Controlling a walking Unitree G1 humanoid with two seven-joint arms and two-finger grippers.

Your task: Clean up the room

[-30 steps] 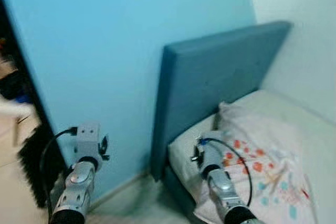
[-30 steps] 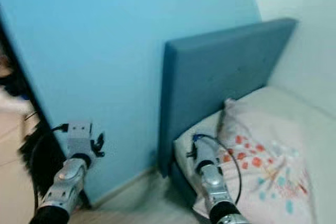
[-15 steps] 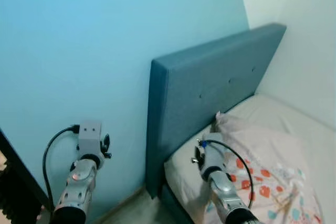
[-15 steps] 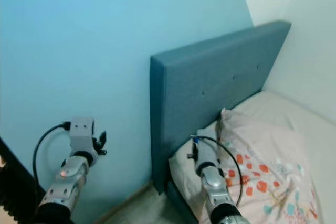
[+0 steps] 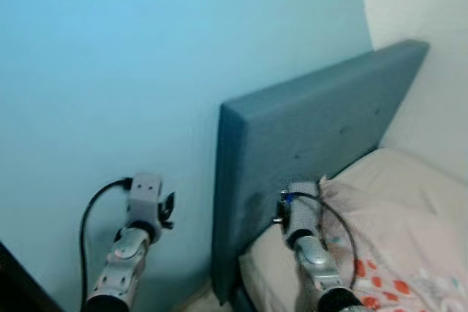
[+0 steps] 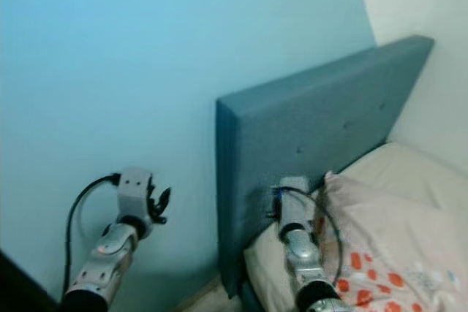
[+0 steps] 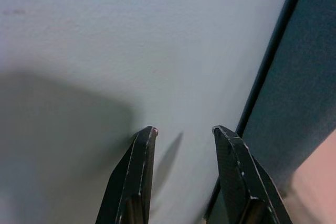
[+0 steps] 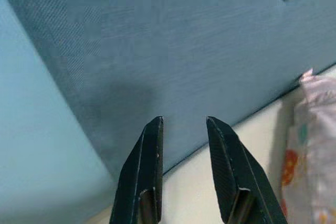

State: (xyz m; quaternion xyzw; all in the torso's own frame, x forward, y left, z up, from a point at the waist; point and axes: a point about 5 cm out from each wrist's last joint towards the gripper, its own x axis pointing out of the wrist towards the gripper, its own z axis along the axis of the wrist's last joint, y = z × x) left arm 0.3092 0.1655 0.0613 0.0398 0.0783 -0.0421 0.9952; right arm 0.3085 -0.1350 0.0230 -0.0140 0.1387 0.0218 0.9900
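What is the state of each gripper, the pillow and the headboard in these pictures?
left gripper: open, holding nothing, pointed at the blue wall.
right gripper: open, holding nothing, pointed at the headboard.
headboard: upright, standing against the blue wall.
floral pillow: lying on the mattress near the headboard.

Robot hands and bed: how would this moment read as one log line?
left hand open, facing blue wall | right hand open, facing headboard | pillow on bed | nothing held
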